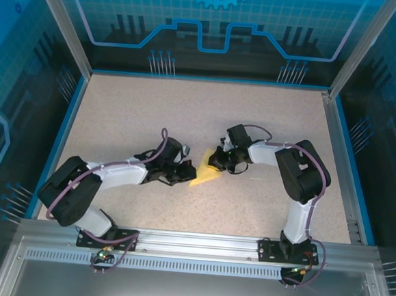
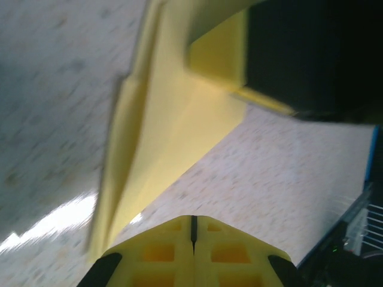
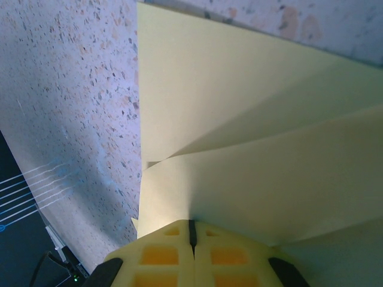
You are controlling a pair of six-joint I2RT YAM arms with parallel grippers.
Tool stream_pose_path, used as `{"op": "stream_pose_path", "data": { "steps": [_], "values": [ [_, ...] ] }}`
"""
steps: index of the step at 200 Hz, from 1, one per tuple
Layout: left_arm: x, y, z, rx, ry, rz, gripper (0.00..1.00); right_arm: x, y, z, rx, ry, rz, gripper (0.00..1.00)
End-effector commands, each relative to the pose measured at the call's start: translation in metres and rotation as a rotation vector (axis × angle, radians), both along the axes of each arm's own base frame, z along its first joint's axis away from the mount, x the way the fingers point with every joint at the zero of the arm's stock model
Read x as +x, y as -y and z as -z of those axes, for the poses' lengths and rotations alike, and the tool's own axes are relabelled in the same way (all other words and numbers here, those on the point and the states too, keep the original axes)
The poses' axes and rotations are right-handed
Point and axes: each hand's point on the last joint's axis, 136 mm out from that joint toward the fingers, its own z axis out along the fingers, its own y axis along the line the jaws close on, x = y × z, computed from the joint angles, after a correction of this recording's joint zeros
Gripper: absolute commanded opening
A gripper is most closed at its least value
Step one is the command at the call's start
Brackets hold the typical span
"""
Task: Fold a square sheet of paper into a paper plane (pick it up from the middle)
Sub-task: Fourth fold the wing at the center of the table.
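Your right end effector (image 3: 191, 225) is pinched shut on the part-folded sheet of paper (image 1: 203, 174), which lies mid-worktop (image 1: 268, 126). The left end effector (image 2: 192, 221) is closed beside its other edge. Press slowly along the crease (image 3: 269, 134), holding the right grip firm.

A speckled beige table (image 1: 270, 106) sits inside blue circuit-patterned walls (image 1: 214, 33) framed by aluminium posts (image 1: 60, 20).

Top view bright, even, sharp. Left wrist view motion-blurred, white glare on speckled beige worktop (image 2: 48, 230). Right wrist view sharp; soft crease shadows across folded pale-yellow paper (image 3: 239, 113).
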Motion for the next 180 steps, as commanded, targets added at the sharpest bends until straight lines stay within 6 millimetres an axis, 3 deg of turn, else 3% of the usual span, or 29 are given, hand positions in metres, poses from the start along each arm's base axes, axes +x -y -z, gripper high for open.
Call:
{"op": "stream_pose_path", "data": {
  "steps": [1,35,78,107,135,150,165,180],
  "values": [
    [0.02,0.014,-0.005,-0.023,0.046,0.028,0.04,-0.038,0.053,0.075,-0.283,-0.181,0.062,0.0],
    [0.02,0.013,0.022,0.02,-0.02,0.022,0.04,-0.037,0.051,0.073,-0.269,-0.176,0.059,0.0],
    [0.001,-0.011,0.051,0.121,-0.082,-0.002,0.02,-0.029,0.043,0.061,-0.221,-0.132,0.052,0.0],
    [-0.007,-0.017,0.065,0.149,-0.115,-0.005,0.02,-0.015,0.028,0.037,-0.135,-0.041,0.022,0.0],
    [-0.012,-0.02,0.075,0.164,-0.141,-0.001,0.0,0.0,0.005,-0.007,-0.048,0.087,-0.051,0.0],
    [-0.014,-0.021,0.077,0.17,-0.145,-0.001,0.0,-0.002,-0.007,-0.028,-0.03,0.145,-0.095,0.0],
    [-0.014,-0.021,0.077,0.171,-0.143,0.002,0.0,-0.012,-0.018,-0.033,-0.022,0.154,-0.127,0.0],
    [-0.014,-0.021,0.076,0.171,-0.14,0.004,0.0,-0.023,-0.026,-0.026,-0.016,0.128,-0.145,0.0]
  ]
}}
